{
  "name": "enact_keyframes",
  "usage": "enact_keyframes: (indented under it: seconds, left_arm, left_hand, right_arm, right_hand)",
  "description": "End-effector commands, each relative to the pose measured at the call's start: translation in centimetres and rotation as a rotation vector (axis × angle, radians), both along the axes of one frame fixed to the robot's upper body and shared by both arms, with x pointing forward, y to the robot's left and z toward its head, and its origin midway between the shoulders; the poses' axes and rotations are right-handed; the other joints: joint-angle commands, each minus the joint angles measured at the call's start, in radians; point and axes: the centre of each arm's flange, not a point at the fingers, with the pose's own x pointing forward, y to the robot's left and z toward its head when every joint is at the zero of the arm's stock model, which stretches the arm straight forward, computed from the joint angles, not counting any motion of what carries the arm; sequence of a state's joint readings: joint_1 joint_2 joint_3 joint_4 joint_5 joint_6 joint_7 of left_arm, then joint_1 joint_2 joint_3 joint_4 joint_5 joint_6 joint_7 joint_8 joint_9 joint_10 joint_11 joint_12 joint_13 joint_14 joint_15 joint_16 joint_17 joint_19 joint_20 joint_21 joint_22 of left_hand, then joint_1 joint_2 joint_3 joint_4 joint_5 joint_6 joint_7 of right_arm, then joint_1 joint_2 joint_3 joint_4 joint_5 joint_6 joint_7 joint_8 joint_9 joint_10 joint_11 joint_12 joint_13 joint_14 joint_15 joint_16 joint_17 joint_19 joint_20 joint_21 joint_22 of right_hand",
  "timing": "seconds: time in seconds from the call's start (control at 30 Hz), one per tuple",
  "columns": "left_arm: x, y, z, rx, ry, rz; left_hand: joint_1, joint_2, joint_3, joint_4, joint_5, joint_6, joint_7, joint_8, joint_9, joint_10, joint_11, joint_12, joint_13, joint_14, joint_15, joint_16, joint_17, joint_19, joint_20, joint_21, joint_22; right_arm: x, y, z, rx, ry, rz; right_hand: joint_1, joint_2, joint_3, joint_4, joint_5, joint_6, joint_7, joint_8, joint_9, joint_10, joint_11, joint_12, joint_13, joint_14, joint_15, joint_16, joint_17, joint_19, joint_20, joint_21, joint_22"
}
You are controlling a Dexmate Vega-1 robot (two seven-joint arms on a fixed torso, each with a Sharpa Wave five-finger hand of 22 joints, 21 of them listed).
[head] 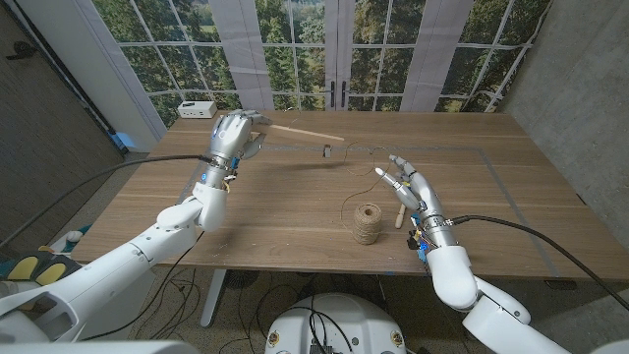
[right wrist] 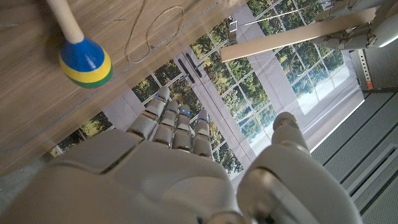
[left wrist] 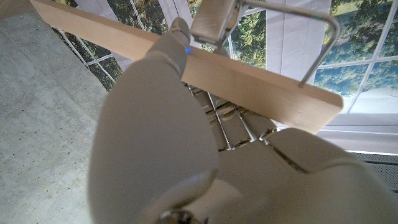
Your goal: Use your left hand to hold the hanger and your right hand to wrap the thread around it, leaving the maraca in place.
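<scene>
Nearest item: right hand (head: 408, 187), low over the table's front right, fingers spread and slightly curled, nothing clearly in its grasp; whether the thread's loose end touches a fingertip cannot be told.

Spool of thread (head: 368, 223): upright, brown, just left of the right hand; a thin strand loops across the wood (right wrist: 155, 31).

Maraca (right wrist: 85, 62): blue and yellow head, wooden handle, lying on the table under the right hand.

Hanger (head: 300, 132): wooden bar with metal clips, held above the far table by the left hand (head: 234, 135), fingers wrapped round its left end.

Wooden table (head: 511, 177). White box (head: 197, 108) at far left corner.
</scene>
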State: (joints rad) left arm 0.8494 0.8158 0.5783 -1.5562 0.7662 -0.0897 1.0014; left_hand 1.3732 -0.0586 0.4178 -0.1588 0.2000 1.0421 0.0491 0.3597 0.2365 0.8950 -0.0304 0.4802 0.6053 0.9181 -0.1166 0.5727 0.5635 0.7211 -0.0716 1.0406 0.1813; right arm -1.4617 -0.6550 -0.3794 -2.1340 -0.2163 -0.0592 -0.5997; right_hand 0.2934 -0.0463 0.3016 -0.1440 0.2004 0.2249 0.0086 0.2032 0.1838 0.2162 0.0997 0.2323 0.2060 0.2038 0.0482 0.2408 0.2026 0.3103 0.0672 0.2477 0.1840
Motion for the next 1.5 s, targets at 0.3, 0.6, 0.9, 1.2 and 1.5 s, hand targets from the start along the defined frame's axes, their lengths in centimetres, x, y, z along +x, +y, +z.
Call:
enact_keyframes:
  seconds: [0.3,0.6,0.9,1.2,1.5]
  left_arm:
    - [0.0,-0.6,0.1,0.007,-0.017,-0.021]
    - [0.2,-1.3,0.4,0.025,-0.026,-0.03]
    - [0.4,-1.9,0.8,0.036,-0.032,-0.042]
    - [0.5,-1.9,0.8,0.028,-0.023,-0.037]
    - [0.4,-2.1,0.5,0.035,-0.021,-0.031]
  left_hand:
    - [0.148,0.154,0.002,0.007,0.004,0.061,0.054,0.007,0.008,0.009,0.0,-0.011,0.007,0.015,-0.042,-0.006,0.008,-0.012,-0.096,0.013,0.002]
    - [0.147,0.154,0.002,0.008,0.003,0.062,0.049,0.006,0.01,0.012,-0.002,-0.014,0.01,0.013,-0.043,-0.01,0.012,-0.015,-0.097,0.018,0.001]
    - [0.147,0.154,0.003,0.008,0.002,0.06,0.049,0.005,0.011,0.012,-0.002,-0.018,0.016,0.016,-0.042,-0.012,0.016,-0.018,-0.099,0.023,0.001]
    - [0.147,0.154,0.004,0.008,0.002,0.061,0.049,0.004,0.013,0.015,-0.002,-0.023,0.018,0.017,-0.042,-0.015,0.019,-0.022,-0.099,0.027,0.001]
    - [0.146,0.155,0.004,0.008,0.002,0.06,0.048,0.004,0.014,0.015,-0.004,-0.028,0.022,0.015,-0.043,-0.019,0.023,-0.025,-0.1,0.031,0.0]
  right_arm:
    - [-2.3,1.3,-2.2,-0.126,0.05,-0.111]
    - [-2.8,1.6,-3.4,-0.168,0.077,-0.148]
    - [-3.1,2.3,-4.3,-0.245,0.108,-0.218]
    - [-3.2,3.0,-4.4,-0.34,0.123,-0.26]
    - [-2.9,4.0,-4.7,-0.39,0.138,-0.238]
  right_hand:
    - [-0.006,-0.032,-0.024,0.003,0.017,-0.014,-0.016,-0.008,0.007,-0.009,-0.016,-0.012,0.003,0.007,-0.01,0.002,0.006,-0.021,0.039,-0.015,0.004]
    - [-0.001,-0.039,-0.028,0.001,0.024,-0.028,-0.02,-0.012,0.007,-0.01,-0.02,-0.014,0.004,0.008,-0.022,0.001,0.007,-0.023,0.039,-0.017,0.005]
    - [0.011,-0.043,-0.029,-0.004,0.033,-0.043,-0.024,-0.015,0.008,-0.025,-0.033,-0.021,0.005,0.006,-0.035,0.0,0.008,-0.021,0.036,-0.017,0.006]
    - [0.034,-0.055,-0.033,-0.012,0.045,-0.07,-0.025,-0.017,0.009,-0.031,-0.038,-0.024,0.006,0.013,-0.051,0.001,0.009,-0.007,0.015,-0.013,0.006]
    - [0.047,-0.067,-0.037,-0.016,0.052,-0.073,-0.024,-0.014,0.01,-0.026,-0.04,-0.021,0.007,0.023,-0.054,0.003,0.009,0.005,-0.002,-0.009,0.007]
